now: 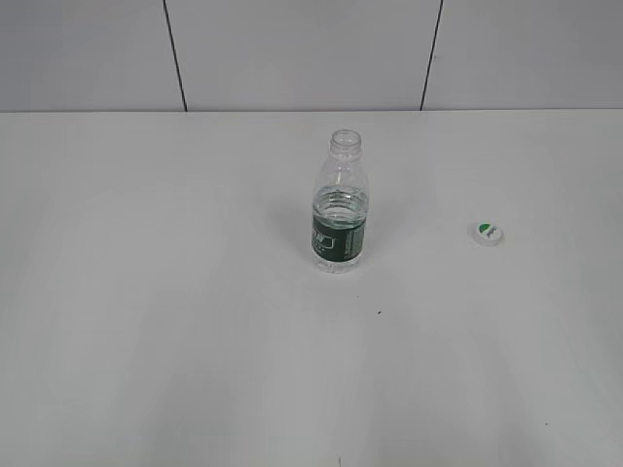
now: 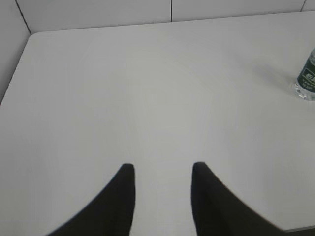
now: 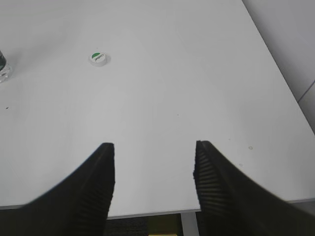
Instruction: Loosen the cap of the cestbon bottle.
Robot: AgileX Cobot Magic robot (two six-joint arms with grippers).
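The small clear plastic water bottle (image 1: 341, 209) wears a dark green label band with white print, the small round white plastic cap (image 1: 488, 233) carries a green mark, and the flat table top (image 1: 156, 292) is plain white.

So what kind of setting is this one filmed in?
Probably a lab test bench: a bare white table against a white panelled wall, with only a bottle and its loose cap.

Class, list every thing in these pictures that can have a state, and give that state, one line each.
cestbon bottle: upright on the table, mouth open, cap off.
cap: lying flat on the table, apart from the bottle, green mark up.
left gripper: open, holding nothing.
right gripper: open, holding nothing.
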